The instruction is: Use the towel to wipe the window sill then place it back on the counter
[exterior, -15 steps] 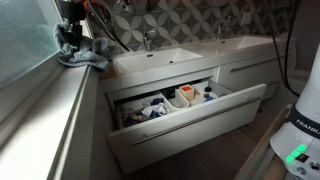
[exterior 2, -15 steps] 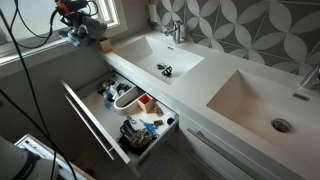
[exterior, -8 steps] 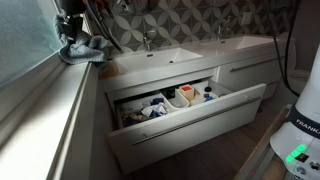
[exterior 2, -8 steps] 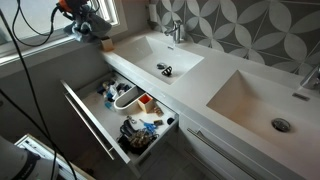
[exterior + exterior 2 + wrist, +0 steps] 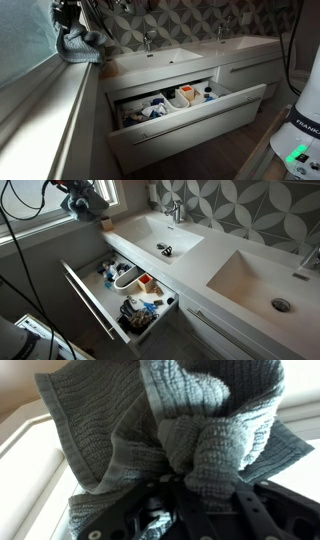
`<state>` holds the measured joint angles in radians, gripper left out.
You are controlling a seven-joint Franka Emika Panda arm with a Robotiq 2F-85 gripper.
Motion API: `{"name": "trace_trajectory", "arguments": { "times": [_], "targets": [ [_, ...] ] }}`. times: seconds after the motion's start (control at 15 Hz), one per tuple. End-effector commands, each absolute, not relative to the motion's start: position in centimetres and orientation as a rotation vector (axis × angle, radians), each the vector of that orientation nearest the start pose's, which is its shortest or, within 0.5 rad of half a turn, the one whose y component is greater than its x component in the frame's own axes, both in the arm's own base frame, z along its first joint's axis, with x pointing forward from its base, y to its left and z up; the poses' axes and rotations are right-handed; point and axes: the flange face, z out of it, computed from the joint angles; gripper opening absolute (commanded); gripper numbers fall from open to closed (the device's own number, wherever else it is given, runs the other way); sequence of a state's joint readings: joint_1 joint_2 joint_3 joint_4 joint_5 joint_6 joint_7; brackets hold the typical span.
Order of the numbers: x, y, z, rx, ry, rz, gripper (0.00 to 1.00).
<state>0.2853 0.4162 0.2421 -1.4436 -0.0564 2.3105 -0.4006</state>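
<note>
Gripper (image 5: 68,24) is clamped on a grey-blue towel (image 5: 81,43). In the wrist view the towel (image 5: 190,430) is bunched into a knot and fills the frame. The fingertips are buried in the fabric, so only the black finger links show at the bottom. The towel hangs below the gripper over the far end of the window sill (image 5: 58,112), next to the counter corner. Can't tell if its lowest fold touches the sill. It appears as a small bundle by the window frame in an exterior view (image 5: 88,204).

Frosted window (image 5: 24,40) sits beside the sill. A white vanity counter (image 5: 205,53) runs away from the sill, with two basins (image 5: 165,232) (image 5: 250,280) and a faucet (image 5: 177,210) behind the nearer one. A small dark object (image 5: 165,250) lies in that basin. The wide drawer (image 5: 195,118) below is pulled open, full of loose items and containers (image 5: 135,290). Patterned tile wall (image 5: 245,205) is behind the counter. The robot base (image 5: 300,140) shows a green light.
</note>
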Motion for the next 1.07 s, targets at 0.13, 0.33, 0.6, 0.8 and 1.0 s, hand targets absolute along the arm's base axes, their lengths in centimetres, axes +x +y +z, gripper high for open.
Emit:
{"name": "trace_trajectory", "arguments": {
  "times": [0.13, 0.33, 0.6, 0.8, 1.0],
  "targets": [
    [59.9, 30.2, 55.3, -2.802, -1.03, -0.72, 0.07],
    [57.8, 27.3, 58.8, -2.876, -0.831, -0.831, 0.07],
    [54.0, 23.4, 64.0, -2.931, -0.61, -1.045, 0.07],
    [51.2, 19.5, 67.0, -2.993, -0.409, -1.157, 0.07],
    [52.2, 18.8, 67.9, -3.012, -0.41, -1.164, 0.29]
  ]
}}
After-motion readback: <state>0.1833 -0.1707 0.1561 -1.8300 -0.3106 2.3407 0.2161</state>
